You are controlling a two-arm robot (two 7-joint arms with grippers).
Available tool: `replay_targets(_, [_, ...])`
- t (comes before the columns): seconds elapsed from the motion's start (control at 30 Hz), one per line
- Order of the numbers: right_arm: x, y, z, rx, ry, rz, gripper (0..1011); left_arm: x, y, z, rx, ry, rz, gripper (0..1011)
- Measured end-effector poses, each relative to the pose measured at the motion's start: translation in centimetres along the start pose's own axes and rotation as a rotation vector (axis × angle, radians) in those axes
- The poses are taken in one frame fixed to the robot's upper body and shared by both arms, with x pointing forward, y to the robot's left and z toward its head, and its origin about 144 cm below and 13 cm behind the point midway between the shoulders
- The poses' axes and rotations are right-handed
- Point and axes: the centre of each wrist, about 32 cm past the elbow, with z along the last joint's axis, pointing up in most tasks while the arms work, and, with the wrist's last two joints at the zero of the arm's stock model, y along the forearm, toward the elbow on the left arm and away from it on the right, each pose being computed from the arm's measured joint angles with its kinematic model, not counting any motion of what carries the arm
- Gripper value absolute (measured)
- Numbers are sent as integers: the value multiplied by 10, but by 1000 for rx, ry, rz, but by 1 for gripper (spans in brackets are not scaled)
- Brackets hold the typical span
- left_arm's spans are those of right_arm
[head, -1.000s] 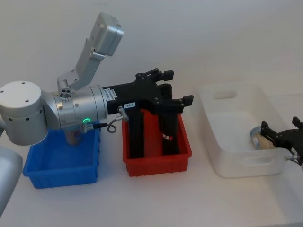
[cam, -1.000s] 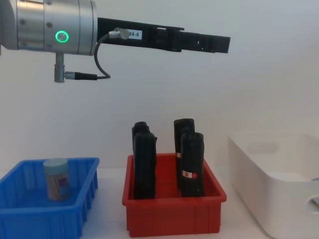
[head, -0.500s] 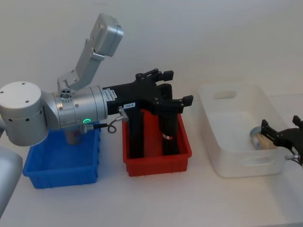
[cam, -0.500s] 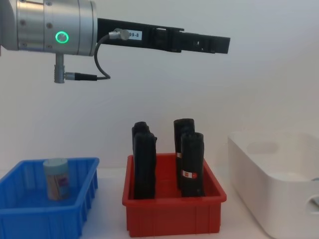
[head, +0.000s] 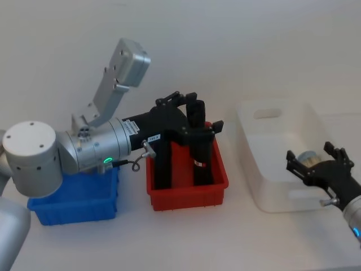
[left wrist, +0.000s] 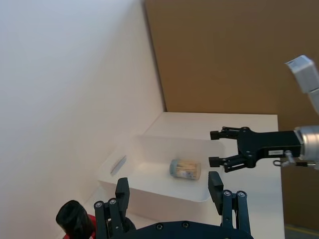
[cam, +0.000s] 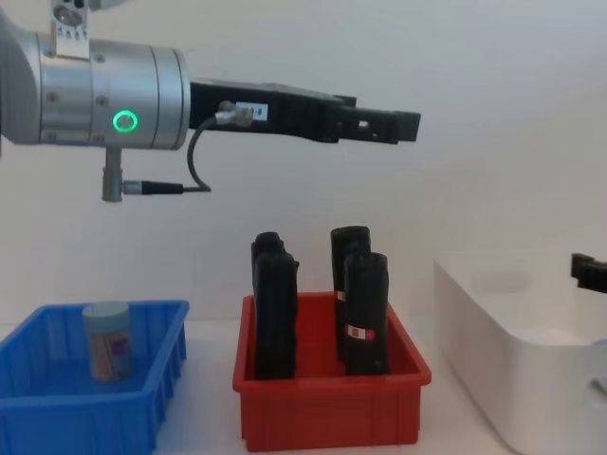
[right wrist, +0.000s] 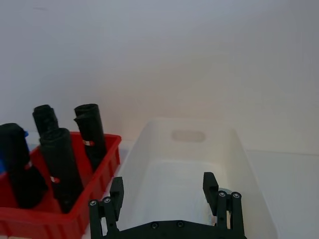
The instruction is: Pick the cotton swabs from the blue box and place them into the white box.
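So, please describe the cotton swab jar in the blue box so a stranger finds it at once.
Three bins stand in a row on the table; the blue box is the one on the robot's left. One small jar stands upright inside it. It is short, clear and pale-lidded, unlike the tall black cylinders in the red bin beside it.

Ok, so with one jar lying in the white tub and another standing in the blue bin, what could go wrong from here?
1. The open left gripper hangs above the red bin. Swinging down toward the cotton swab jar in the blue box, it could clip the tall black cylinders.
2. The open right gripper hovers over the white box near its rim. Moving further in, it might catch the rim or nudge the jar lying on its side.
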Motion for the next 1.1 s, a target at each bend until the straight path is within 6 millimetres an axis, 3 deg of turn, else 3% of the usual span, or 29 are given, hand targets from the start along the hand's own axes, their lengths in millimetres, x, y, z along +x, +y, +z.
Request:
replay_targets(0.47, [-37, -27, 8, 63, -2, 117, 1002, -24, 3, -27, 9, -19, 151, 1004])
replay_targets(1.1, [-39, -29, 9, 67, -1, 124, 1001, -60, 8, -59, 8, -40, 347, 1004])
